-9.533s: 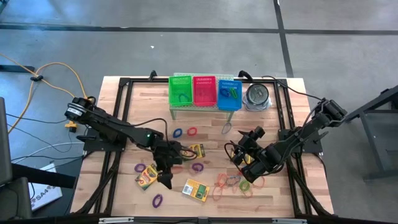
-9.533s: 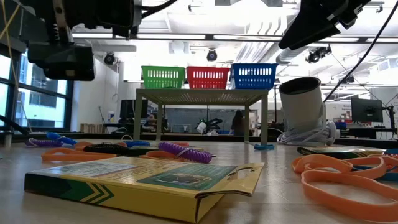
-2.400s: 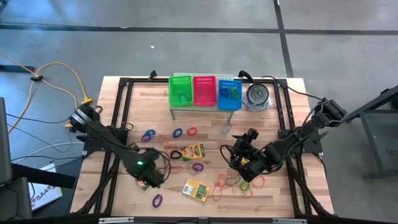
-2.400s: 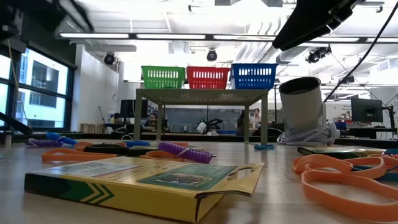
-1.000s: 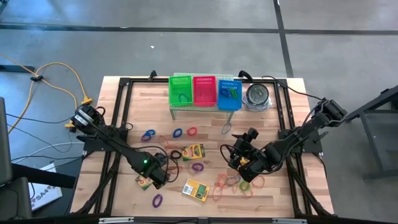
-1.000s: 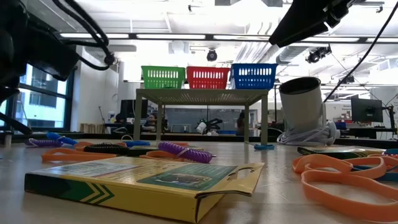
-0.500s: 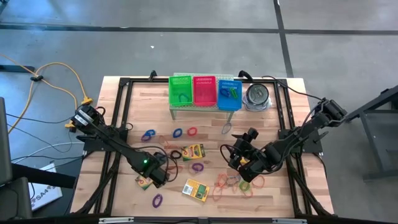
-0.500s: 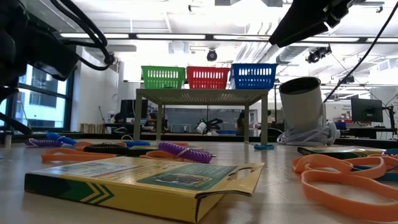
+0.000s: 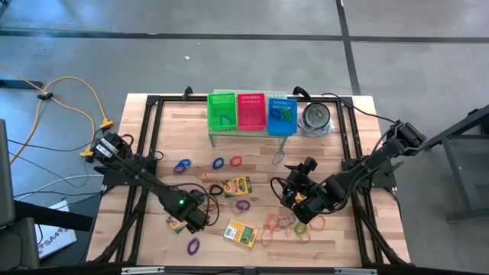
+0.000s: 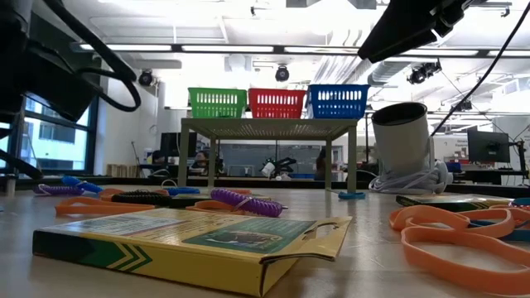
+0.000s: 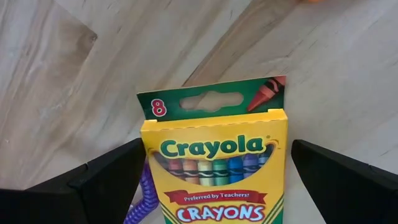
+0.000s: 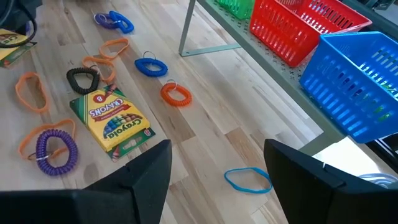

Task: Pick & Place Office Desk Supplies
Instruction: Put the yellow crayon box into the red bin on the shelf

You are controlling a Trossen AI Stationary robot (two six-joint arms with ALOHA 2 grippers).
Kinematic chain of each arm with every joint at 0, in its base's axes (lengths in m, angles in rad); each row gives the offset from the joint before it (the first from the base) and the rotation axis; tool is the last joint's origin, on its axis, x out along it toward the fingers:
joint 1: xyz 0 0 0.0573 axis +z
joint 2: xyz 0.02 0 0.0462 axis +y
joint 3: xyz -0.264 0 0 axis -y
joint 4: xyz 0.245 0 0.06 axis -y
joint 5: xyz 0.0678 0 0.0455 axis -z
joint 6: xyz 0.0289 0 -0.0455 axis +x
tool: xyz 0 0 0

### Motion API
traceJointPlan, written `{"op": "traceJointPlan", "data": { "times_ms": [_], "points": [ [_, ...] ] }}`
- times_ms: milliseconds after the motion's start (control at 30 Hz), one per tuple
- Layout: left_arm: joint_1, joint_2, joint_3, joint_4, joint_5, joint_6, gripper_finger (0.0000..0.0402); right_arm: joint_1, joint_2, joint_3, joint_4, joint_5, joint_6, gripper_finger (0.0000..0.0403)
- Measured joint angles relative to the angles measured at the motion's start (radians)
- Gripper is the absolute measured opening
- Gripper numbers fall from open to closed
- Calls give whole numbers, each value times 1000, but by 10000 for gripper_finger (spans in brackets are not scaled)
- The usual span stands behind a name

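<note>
Now: left gripper (image 11: 214, 180) low at near-left of table (image 9: 164, 134), fingers spread wide either side of a flat crayon box (image 11: 217, 168), not gripping; right gripper (image 12: 217, 180) open, raised right of centre, empty.

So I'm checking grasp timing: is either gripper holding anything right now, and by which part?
Nothing is held. The left gripper stands open, a finger either side of a crayon box, not closed on it. The right gripper hangs open over bare table.

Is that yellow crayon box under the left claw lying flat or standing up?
Lying flat: the yellow crayon box rests face-up on the wooden table.
</note>
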Motion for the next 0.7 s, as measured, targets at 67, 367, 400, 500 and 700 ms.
{"op": "traceJointPlan", "data": {
  "times_ms": [67,367,400,500,700],
  "points": [
    [0,0,-1,7,8,-24,398,0,0,0,0,0,0,245],
    [0,2,-7,53,43,-34,300,0,0,0,0,0,0,245],
    [0,2,-7,51,37,-38,287,0,0,0,0,0,0,245],
    [-1,3,-7,46,11,-44,265,0,0,0,0,0,0,245],
    [-22,-23,-9,49,-54,-28,259,0,0,0,0,0,-5,245]
  ]
}}
